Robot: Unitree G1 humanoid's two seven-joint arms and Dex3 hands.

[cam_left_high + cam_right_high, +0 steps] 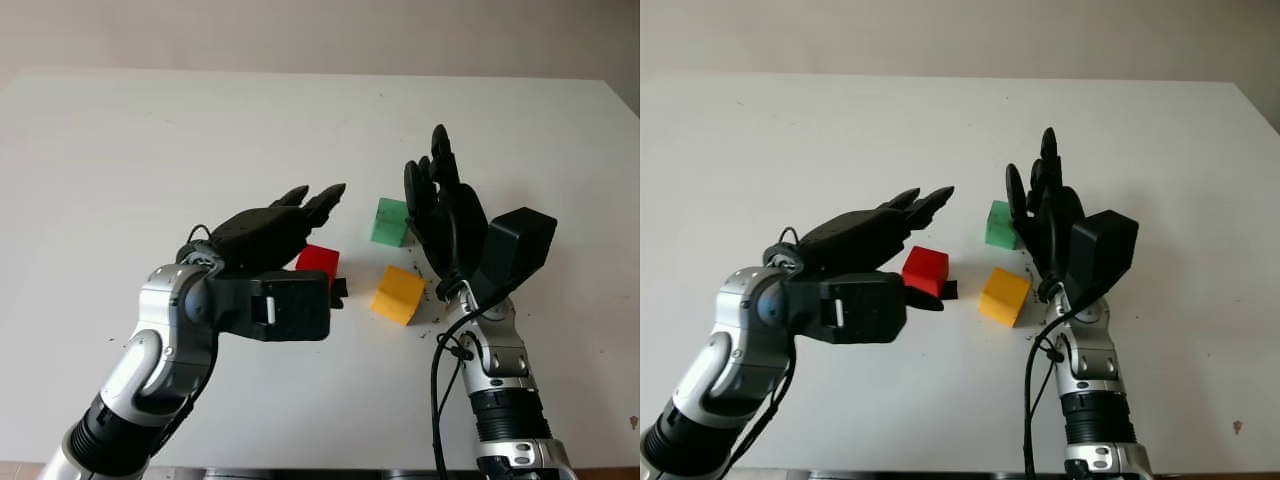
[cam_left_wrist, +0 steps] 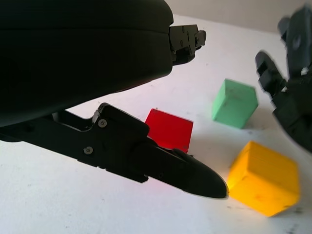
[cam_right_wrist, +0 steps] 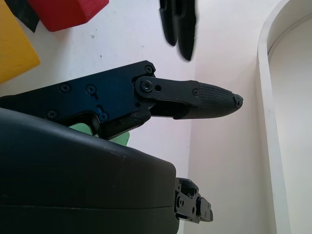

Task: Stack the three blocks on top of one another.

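Three blocks sit separately on the white surface [image 1: 120, 150], none yet stacked: the red block [image 1: 318, 261] at the centre of the frame, the yellow block [image 1: 398, 293] just to its right and lower, and the green block [image 1: 390, 221] above the yellow one. No block rests on another, so the whole stack appears still to be built. The left hand [image 1: 275, 225] hovers over the red block from the left, released and holding nothing, its fingers [image 2: 185, 170] reaching past the block without gripping it. The right hand [image 1: 440, 205] stands upright just right of the green and yellow blocks, also released and empty. By the look of it, the left hand has already set the red block down on the black mark.
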